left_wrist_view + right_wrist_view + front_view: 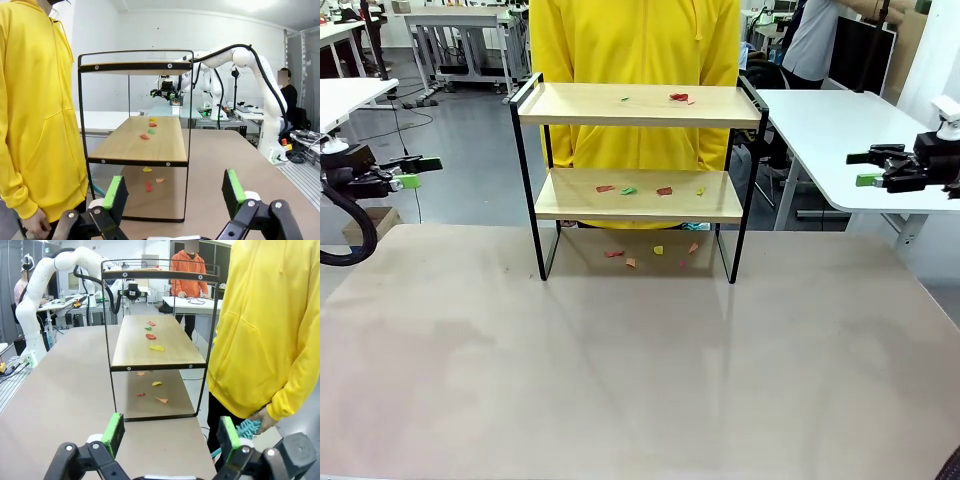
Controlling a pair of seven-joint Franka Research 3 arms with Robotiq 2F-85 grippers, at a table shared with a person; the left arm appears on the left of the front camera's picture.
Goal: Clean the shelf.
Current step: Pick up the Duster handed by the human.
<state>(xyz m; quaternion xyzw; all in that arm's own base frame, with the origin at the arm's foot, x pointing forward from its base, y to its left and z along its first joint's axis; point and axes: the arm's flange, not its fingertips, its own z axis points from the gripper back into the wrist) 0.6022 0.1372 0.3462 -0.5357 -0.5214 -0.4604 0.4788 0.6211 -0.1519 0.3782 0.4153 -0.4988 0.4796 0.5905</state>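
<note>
The shelf [638, 105], a black-framed rack with two light wooden boards, stands at the far middle of the table. Small coloured paper scraps [679, 97] lie on its top board, more scraps [629, 190] on the lower board, and others [658, 250] on the table beneath it. My left gripper [417, 172] hovers open at the far left, off the table's side. My right gripper [865, 168] hovers open at the far right. Both are well apart from the shelf. The left wrist view shows the shelf [135, 145] end-on between my open fingers [116, 192]; the right wrist view shows the shelf [157, 355] from the other end.
A person in a yellow hoodie [635, 40] stands right behind the shelf, holding a teal brush [246, 429] low by the side. A white table [840, 125] stands to the right. The wide tan tabletop [640, 370] spreads in front of the shelf.
</note>
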